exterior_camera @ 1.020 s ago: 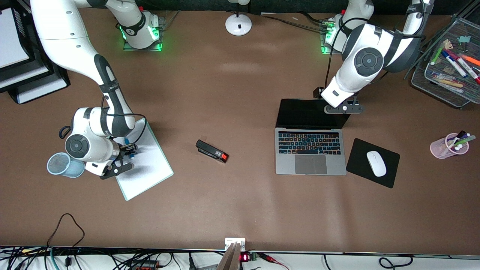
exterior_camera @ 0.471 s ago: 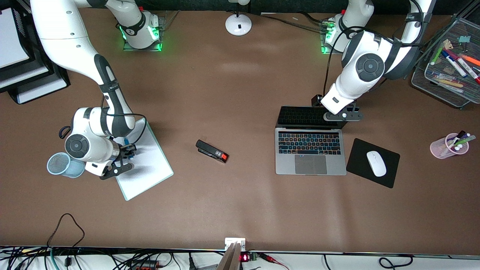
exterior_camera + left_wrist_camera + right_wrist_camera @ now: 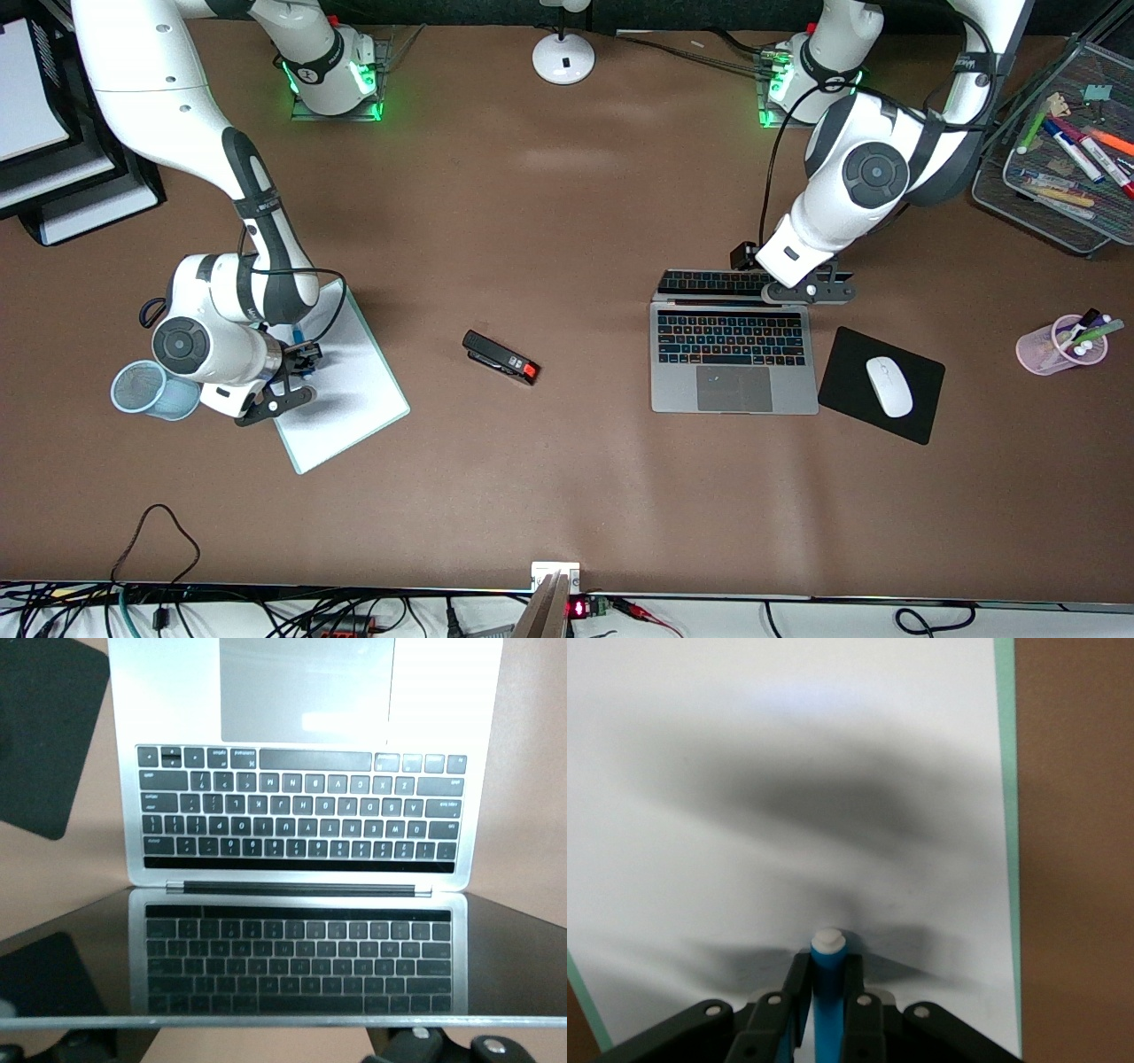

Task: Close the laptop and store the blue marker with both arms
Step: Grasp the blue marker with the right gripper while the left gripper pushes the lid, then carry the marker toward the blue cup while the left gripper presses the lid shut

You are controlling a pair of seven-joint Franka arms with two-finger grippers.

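The laptop lies open on the table, and its lid stands roughly upright. My left gripper rests against the lid's top edge. In the left wrist view the black screen mirrors the keyboard, with the lid's edge just before the camera. My right gripper is shut on the blue marker, whose whitish end sticks out past the fingertips. It holds the marker just over the white board.
A blue mesh cup stands beside the right gripper. A black stapler lies mid-table. A black mouse pad with a white mouse lies beside the laptop. A pink pen cup and a mesh tray stand at the left arm's end.
My left gripper has pushed the laptop lid toward the keyboard, so the screen shows much shorter. The right gripper stays almost still with the marker.
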